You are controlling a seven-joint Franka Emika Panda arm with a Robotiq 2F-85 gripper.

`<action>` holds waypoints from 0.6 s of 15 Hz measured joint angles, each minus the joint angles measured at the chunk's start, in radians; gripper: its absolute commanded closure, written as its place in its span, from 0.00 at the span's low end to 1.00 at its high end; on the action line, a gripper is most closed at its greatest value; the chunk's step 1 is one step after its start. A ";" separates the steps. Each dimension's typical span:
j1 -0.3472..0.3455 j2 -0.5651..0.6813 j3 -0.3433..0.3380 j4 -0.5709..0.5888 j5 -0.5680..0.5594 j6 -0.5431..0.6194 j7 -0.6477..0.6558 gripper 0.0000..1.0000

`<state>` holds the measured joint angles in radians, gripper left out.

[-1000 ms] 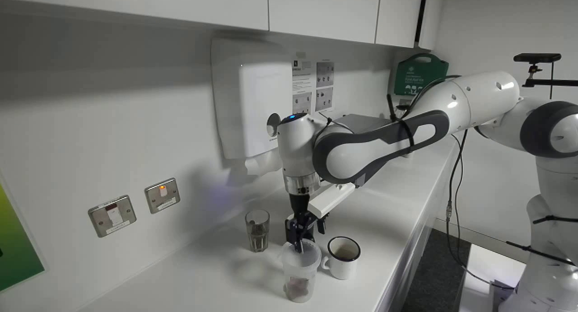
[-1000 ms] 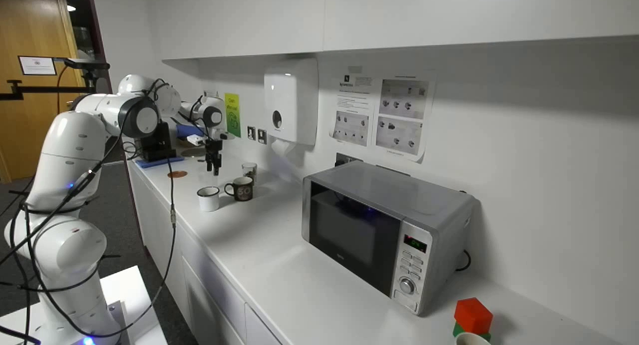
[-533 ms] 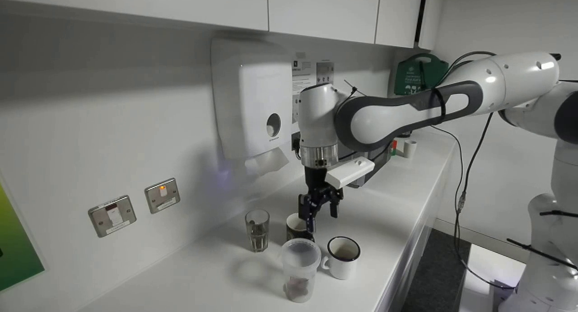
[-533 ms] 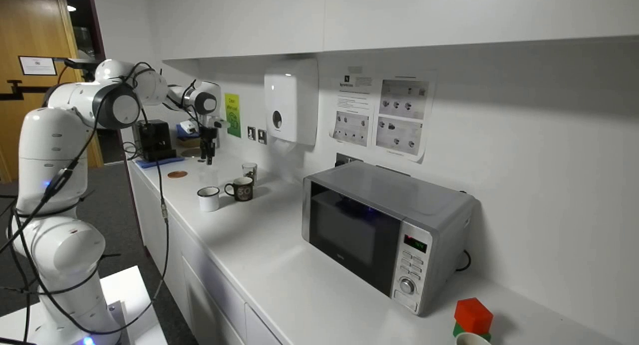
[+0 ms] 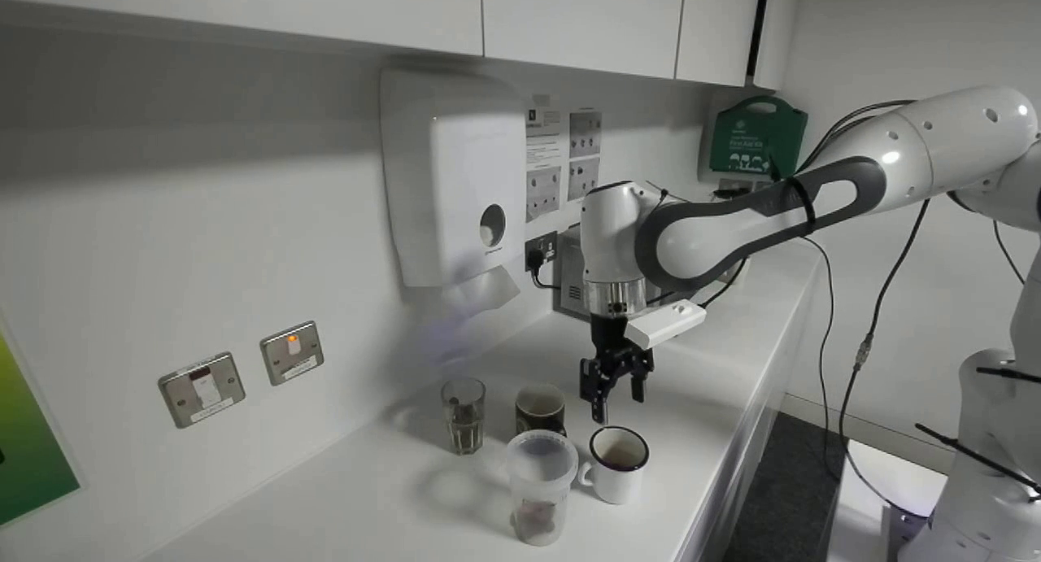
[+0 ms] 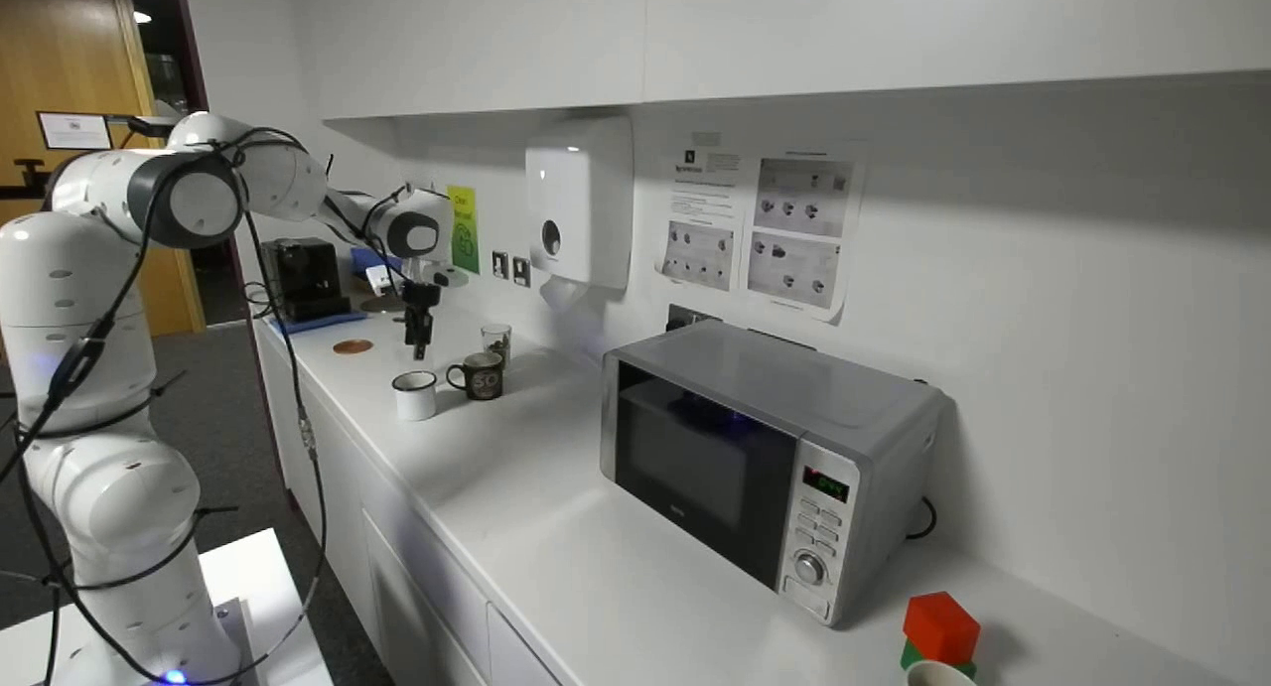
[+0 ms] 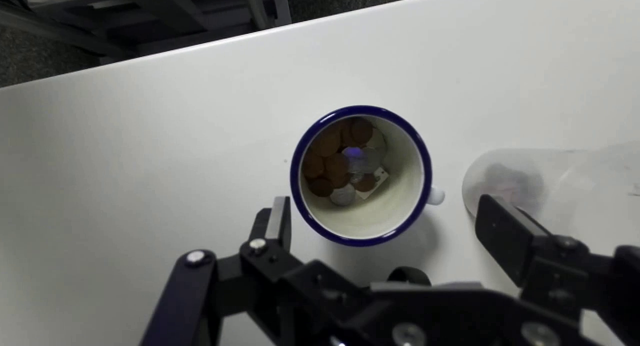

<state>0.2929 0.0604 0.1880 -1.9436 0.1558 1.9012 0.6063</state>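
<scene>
My gripper [image 5: 620, 406] hangs open above the counter with nothing between its fingers. Nearest to it is a white enamel mug [image 5: 614, 485] with a dark blue rim, standing just below the fingertips. In the wrist view several copper and silver coins [image 7: 330, 165] and a small white piece lie inside this mug. Beside the mug's handle stands a clear plastic tub [image 5: 541, 489] with something pinkish at its bottom. A dark mug [image 6: 484, 378] marked "50" and a drinking glass [image 5: 465, 420] stand closer to the wall. The gripper touches none of them.
A silver microwave [image 6: 735, 438] sits further along the counter. Past it, a red block [image 6: 941, 628] rests on a green one near a white cup. A paper dispenser [image 5: 455, 180] hangs on the wall. The counter's front edge shows in the wrist view.
The gripper has risen from the mouth of the clear tub, shifted over toward the white mug and come down somewhat. Its jaws have stayed open; the things on the counter have not moved.
</scene>
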 measured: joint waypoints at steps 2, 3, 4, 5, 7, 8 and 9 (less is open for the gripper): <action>-0.023 -0.012 -0.004 -0.067 0.034 0.051 -0.037 0.00; -0.034 -0.019 -0.005 -0.099 0.051 0.072 -0.054 0.00; -0.042 -0.025 -0.007 -0.125 0.065 0.088 -0.071 0.00; -0.050 -0.030 -0.009 -0.147 0.077 0.101 -0.087 0.00; -0.063 -0.037 -0.011 -0.177 0.094 0.112 -0.120 0.00; -0.066 -0.042 -0.013 -0.188 0.096 0.113 -0.132 0.00; -0.070 -0.046 -0.013 -0.196 0.096 0.113 -0.143 0.00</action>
<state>0.2233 0.0147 0.1751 -2.1393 0.2514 2.0141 0.4636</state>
